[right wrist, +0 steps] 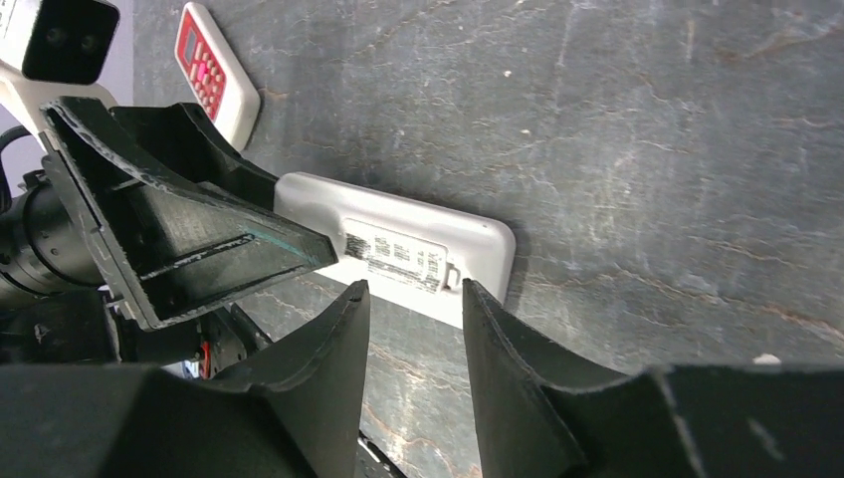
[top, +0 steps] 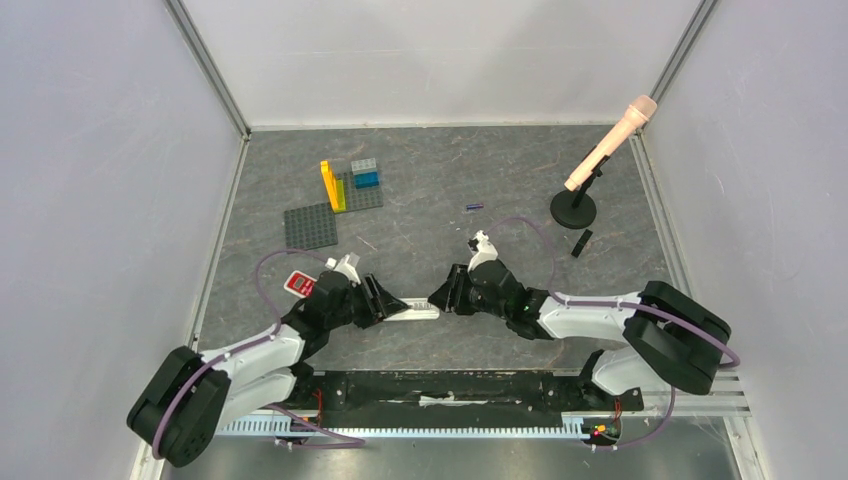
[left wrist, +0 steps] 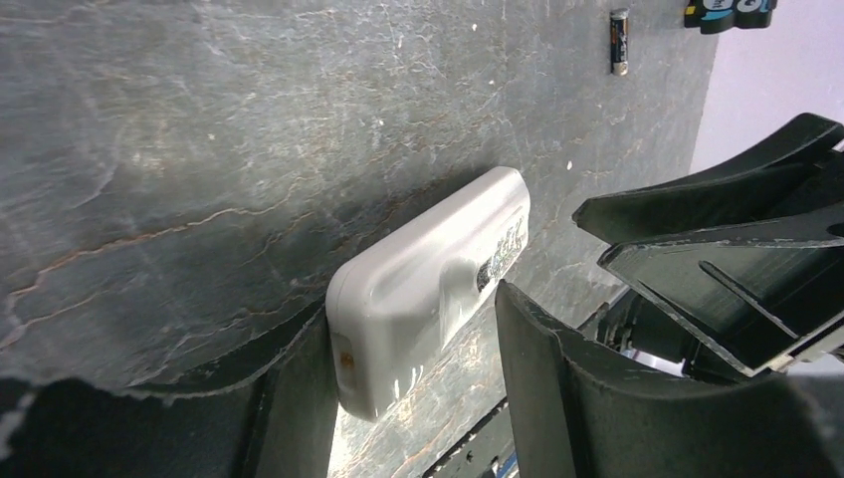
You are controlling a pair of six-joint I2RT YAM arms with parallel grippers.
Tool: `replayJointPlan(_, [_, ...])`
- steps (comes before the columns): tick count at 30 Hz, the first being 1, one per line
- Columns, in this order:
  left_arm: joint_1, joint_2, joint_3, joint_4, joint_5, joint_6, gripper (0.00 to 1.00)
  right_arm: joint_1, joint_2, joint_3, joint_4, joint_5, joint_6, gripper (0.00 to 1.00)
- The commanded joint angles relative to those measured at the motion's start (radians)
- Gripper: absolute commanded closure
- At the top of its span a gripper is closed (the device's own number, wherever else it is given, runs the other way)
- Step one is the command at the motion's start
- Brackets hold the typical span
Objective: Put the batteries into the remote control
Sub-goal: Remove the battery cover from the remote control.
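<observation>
No cells loaded: remote (top: 412, 313) lies back-up at the counter's (top: 430, 170) near edge, cover on; one battery (top: 474, 207) loose mid-counter. My left claw (left wrist: 408, 319) is spread astride the remote; my right claw (right wrist: 413, 291) is slightly parted, empty.

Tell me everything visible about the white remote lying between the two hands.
The white remote is a slim, rounded bar of glossy plastic. It lies flat on the grey table, back up, showing a printed label and a small latch. One end sits between the left hand's open fingers. The right hand hovers at the other end; contact is unclear.
</observation>
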State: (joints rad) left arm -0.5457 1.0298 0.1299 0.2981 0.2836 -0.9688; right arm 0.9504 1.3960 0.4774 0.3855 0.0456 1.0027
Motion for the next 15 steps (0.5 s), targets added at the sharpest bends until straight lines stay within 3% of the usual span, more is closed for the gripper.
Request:
replayJointPlan(1, [-0.003, -0.062, 0.021, -0.195, -0.110, 0.084, 0.38, 0.012, 0.023, 0.067, 0.008, -0.005, -0.008, 0.60])
replayJointPlan(7, [-0.004, -0.040, 0.025, -0.197, -0.098, 0.091, 0.56, 0.023, 0.076, 0.116, -0.038, -0.014, -0.027, 0.67])
replayJointPlan(12, [-0.003, 0.019, 0.029, -0.163, -0.082, 0.094, 0.83, 0.029, 0.108, 0.158, -0.121, 0.018, -0.046, 0.68])
replayJointPlan(15, [-0.003, 0.027, 0.033, -0.162, -0.084, 0.100, 0.93, 0.032, 0.112, 0.183, -0.187, 0.060, -0.059, 0.67])
